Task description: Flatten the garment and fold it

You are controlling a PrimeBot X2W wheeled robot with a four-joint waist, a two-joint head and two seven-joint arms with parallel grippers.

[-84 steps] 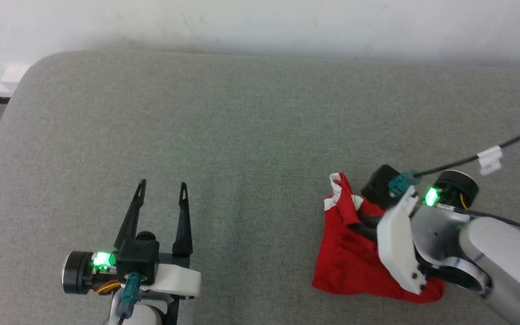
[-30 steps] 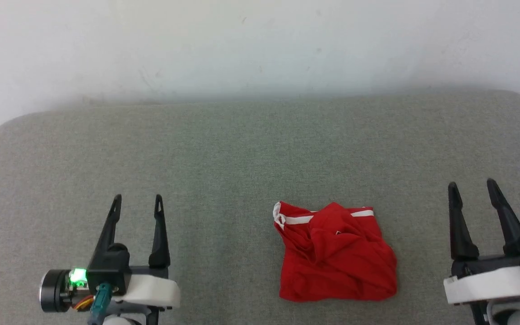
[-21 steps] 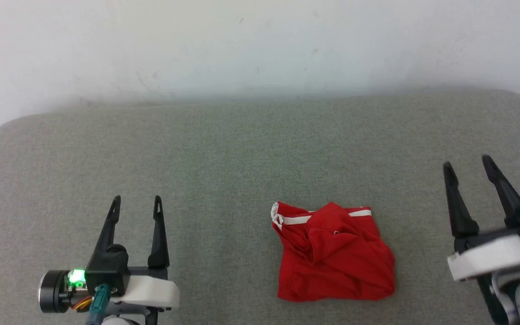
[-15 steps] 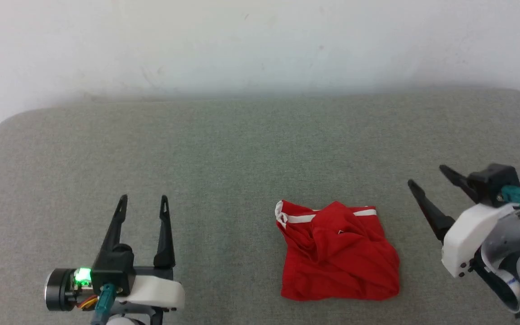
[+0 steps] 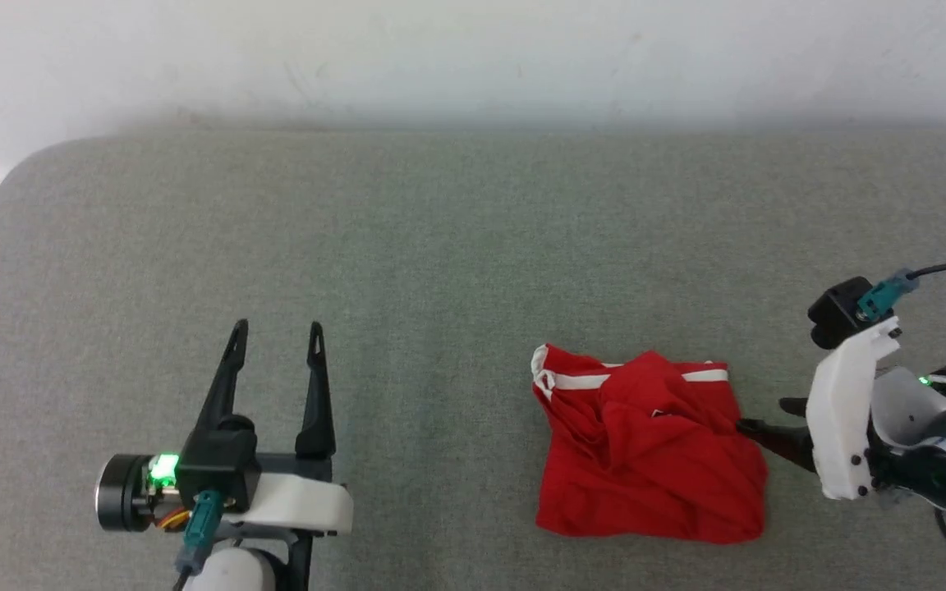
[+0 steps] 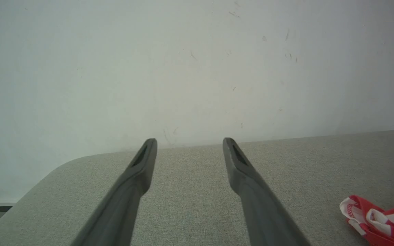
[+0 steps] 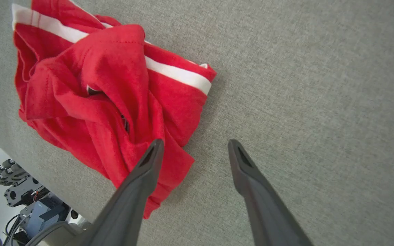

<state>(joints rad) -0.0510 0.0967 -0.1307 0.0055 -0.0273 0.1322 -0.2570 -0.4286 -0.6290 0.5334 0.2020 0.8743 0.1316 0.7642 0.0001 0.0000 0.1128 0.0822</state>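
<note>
The garment is a crumpled red heap with white bands along its far edge, lying on the grey padded surface right of centre. My right gripper points left at the heap's right edge, open and holding nothing. In the right wrist view the right gripper has one fingertip over the garment and the other over bare grey cloth; I cannot tell whether it touches. My left gripper stands open and empty at the lower left, well away. In the left wrist view the left gripper faces the wall, with the garment at the lower right.
A white wall runs behind the surface, whose far left corner is rounded. In the right wrist view the near edge drops off to robot base parts. Bare grey cloth lies between the left gripper and the garment.
My right arm has swung from pointing up at the lower right to pointing left, and has come down to the garment's right edge. The head camera shifted slightly. The left gripper and garment stayed put.
</note>
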